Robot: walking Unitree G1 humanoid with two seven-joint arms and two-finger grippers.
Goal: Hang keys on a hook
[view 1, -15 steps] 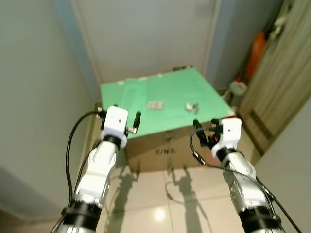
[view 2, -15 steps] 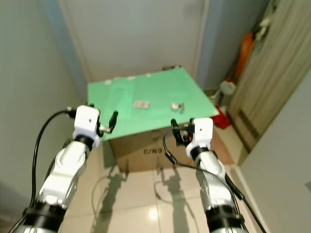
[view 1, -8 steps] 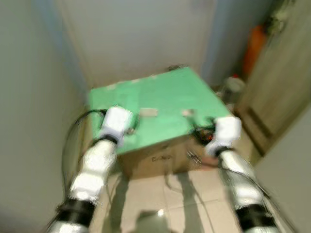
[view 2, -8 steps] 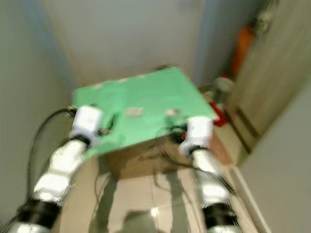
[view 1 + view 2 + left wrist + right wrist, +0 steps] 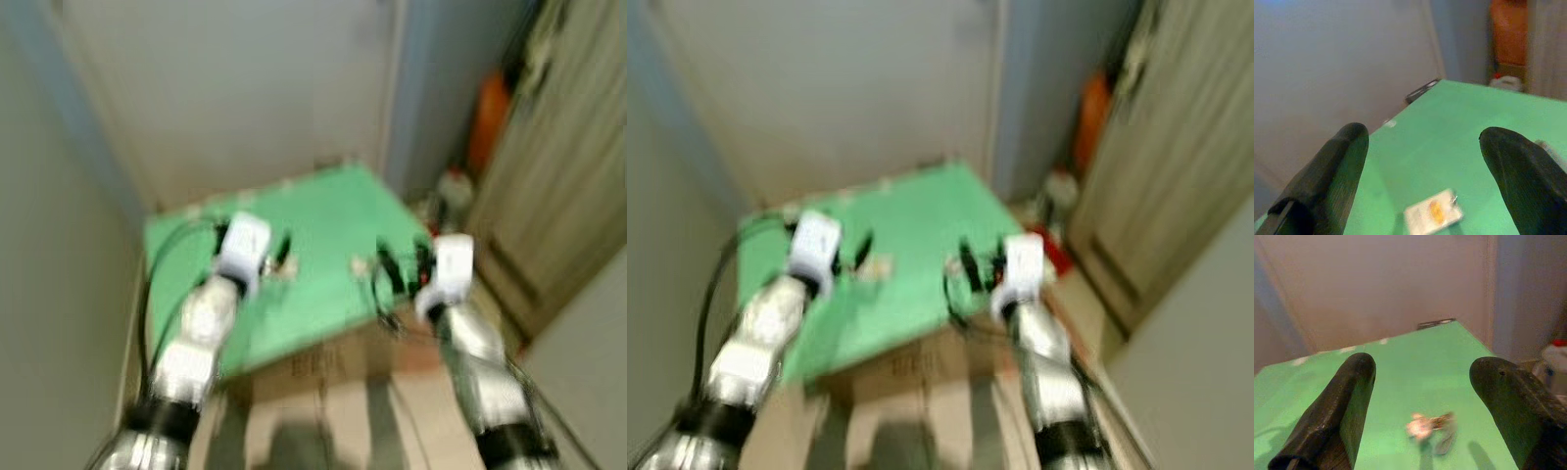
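Now the green surface (image 5: 323, 220) sits closer at frame centre, both released grippers, left gripper (image 5: 1420, 166) and right gripper (image 5: 1422, 406), nearing the keys (image 5: 1427, 425), grasp pending.

We can read no text, label or number anywhere. The box (image 5: 323, 367) below and between the grippers carries dark printing on its front, but it is too blurred for us to make out a single letter. The small card (image 5: 1433, 213) just ahead of the left gripper (image 5: 1425, 191) shows an orange mark, with no writing we can read.
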